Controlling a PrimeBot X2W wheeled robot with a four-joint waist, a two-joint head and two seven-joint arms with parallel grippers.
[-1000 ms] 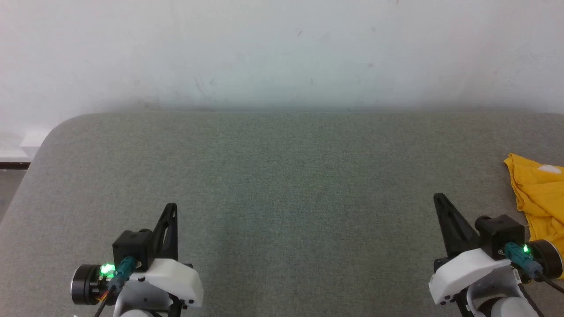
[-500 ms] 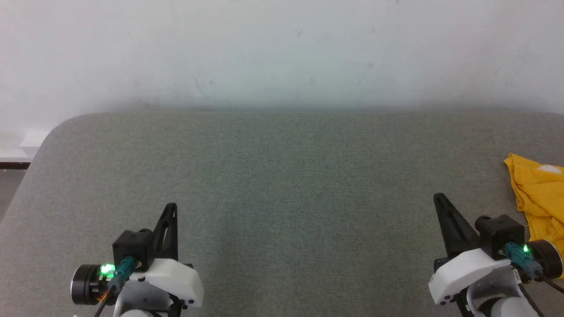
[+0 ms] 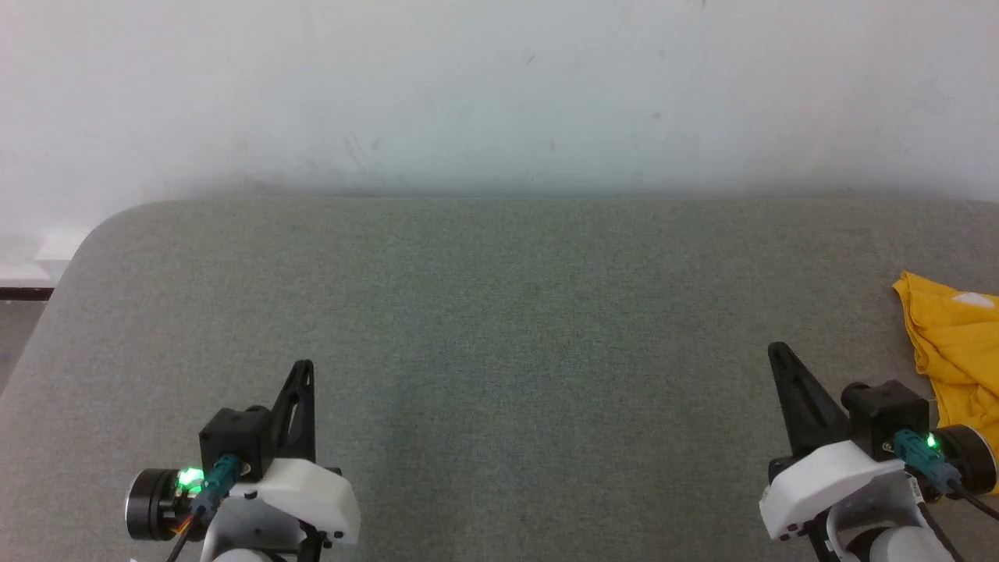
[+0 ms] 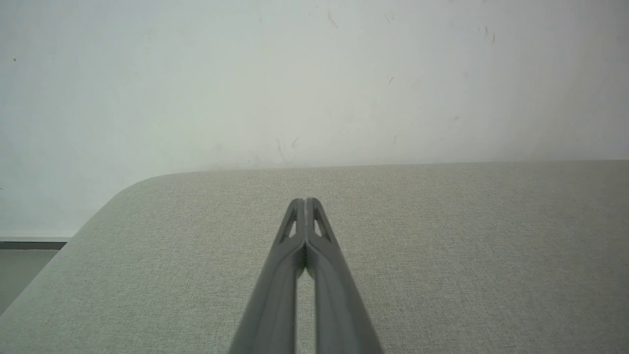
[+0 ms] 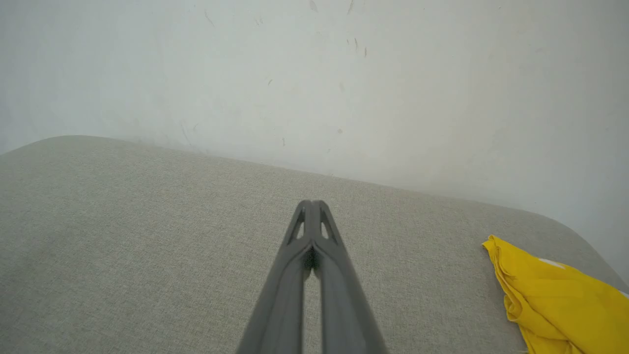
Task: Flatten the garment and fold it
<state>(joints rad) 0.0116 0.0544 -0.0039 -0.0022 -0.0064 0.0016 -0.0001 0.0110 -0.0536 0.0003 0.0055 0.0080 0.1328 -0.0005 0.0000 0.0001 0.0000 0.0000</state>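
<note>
The yellow T-shirt (image 3: 956, 336) lies crumpled at the table's far right edge, cut off by the head view's border; a white patch shows on it. The right wrist view has the same shirt (image 5: 555, 290) at its lower right. My right gripper (image 3: 774, 351) is shut and empty, to the left of the shirt and apart from it; its fingertips meet in the right wrist view (image 5: 311, 202). My left gripper (image 3: 304, 367) is shut and empty at the lower left, far from the shirt, its tips together in the left wrist view (image 4: 304, 200).
A grey fabric-covered table (image 3: 499, 312) with rounded corners spans the view. A white wall (image 3: 499, 94) rises directly behind its far edge. At the left, beyond the table's corner, a strip of floor (image 3: 15, 328) shows.
</note>
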